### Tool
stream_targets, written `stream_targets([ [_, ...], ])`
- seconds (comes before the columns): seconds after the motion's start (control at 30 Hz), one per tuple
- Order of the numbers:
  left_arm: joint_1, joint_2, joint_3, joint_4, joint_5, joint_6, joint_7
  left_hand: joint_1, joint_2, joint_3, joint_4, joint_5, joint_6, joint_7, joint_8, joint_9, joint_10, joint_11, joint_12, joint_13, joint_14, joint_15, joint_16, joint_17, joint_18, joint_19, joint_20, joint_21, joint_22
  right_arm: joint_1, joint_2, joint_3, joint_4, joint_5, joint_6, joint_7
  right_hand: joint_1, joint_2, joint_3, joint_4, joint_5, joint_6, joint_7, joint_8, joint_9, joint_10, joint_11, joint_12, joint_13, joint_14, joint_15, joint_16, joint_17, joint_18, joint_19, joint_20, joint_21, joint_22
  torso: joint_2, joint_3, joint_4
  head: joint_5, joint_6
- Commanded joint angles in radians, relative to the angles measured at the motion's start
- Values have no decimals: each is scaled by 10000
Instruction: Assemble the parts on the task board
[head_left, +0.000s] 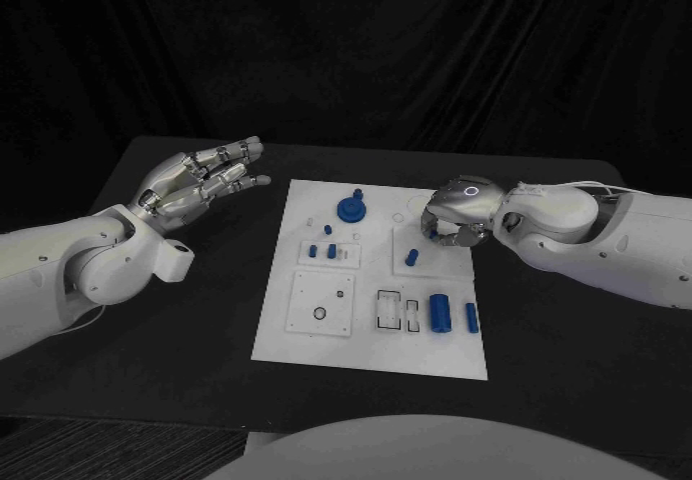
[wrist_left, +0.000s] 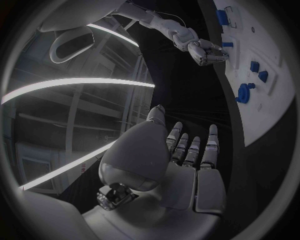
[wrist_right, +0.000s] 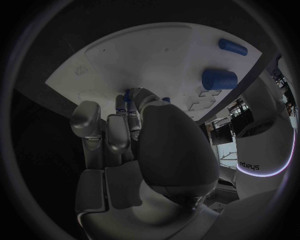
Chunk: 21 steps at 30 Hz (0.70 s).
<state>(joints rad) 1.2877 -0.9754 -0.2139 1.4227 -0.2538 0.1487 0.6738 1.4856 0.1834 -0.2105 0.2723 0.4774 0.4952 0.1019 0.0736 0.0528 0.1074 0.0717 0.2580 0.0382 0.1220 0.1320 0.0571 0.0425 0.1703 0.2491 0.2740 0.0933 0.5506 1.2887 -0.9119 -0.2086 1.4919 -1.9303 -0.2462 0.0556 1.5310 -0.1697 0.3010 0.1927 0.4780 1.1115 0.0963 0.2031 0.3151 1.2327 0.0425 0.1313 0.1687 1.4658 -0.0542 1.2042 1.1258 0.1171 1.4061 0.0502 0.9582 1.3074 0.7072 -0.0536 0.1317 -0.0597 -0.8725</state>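
The white task board (head_left: 320, 345) lies in the middle of the black table. On it are a round blue part with a knob (head_left: 352, 209), two small blue pieces (head_left: 323, 251), a short blue peg (head_left: 413, 257) and blue cylinders (head_left: 440, 313) near the front. My right hand (head_left: 454, 220) hangs over the board's far right part with its fingers curled down. In the right wrist view its fingertips (wrist_right: 132, 102) sit at a small blue peg (wrist_right: 127, 95); whether they grip it is unclear. My left hand (head_left: 202, 180) is raised left of the board, fingers stretched and apart, holding nothing.
Black tabletop (head_left: 577, 370) surrounds the board on all sides. A dark curtain closes off the back. The board also carries empty outlined slots (head_left: 389, 308) and a square plate with a ring (head_left: 320, 303).
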Motion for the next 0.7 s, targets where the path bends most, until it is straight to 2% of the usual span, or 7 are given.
stream_targets([
  [0.03,-17,23,9,-2,65,163,52,93,-14,-2,-55,49,46,10,69,7,23,89,64,12,98,-23,36,16,117,82,23,43,21,-11,-50,11,44,-31,-470,-30,122,10,17,-44,-54,64,13,-21,17,125,-48,2,9,4,96,-32,-27,-160,0,82,-66,1272,-4,1,-2,1,-1],
  [0.4,-26,57,9,-26,65,217,-50,121,-12,-2,-61,90,45,23,76,8,57,102,105,19,250,48,123,52,118,179,43,81,66,156,-183,12,283,-28,-782,-74,94,4,12,-44,-91,70,17,-38,13,150,-38,-19,-7,-1,101,-58,-55,-158,-7,92,-80,1268,-5,-3,-22,133,-1],
  [0.6,-28,61,9,-34,65,226,-83,125,-12,-3,-61,93,51,27,78,8,64,107,115,20,275,60,139,58,118,191,47,85,62,425,-347,12,627,-28,-870,-148,99,4,23,-59,-110,57,14,-63,4,177,-45,-33,-18,-1,102,-72,-71,-152,-15,97,-100,1264,-3,-6,8,108,-1],
  [0.7,-29,68,9,-48,65,232,-106,125,-12,-3,-61,93,51,27,78,8,64,107,115,20,275,60,139,58,118,191,47,85,62,636,-459,12,967,-28,-849,-256,94,-4,22,-63,-121,49,18,-76,-1,179,-42,-44,-26,-6,108,-86,-86,-148,-24,100,-123,1259,4,-6,12,118,-1],
])
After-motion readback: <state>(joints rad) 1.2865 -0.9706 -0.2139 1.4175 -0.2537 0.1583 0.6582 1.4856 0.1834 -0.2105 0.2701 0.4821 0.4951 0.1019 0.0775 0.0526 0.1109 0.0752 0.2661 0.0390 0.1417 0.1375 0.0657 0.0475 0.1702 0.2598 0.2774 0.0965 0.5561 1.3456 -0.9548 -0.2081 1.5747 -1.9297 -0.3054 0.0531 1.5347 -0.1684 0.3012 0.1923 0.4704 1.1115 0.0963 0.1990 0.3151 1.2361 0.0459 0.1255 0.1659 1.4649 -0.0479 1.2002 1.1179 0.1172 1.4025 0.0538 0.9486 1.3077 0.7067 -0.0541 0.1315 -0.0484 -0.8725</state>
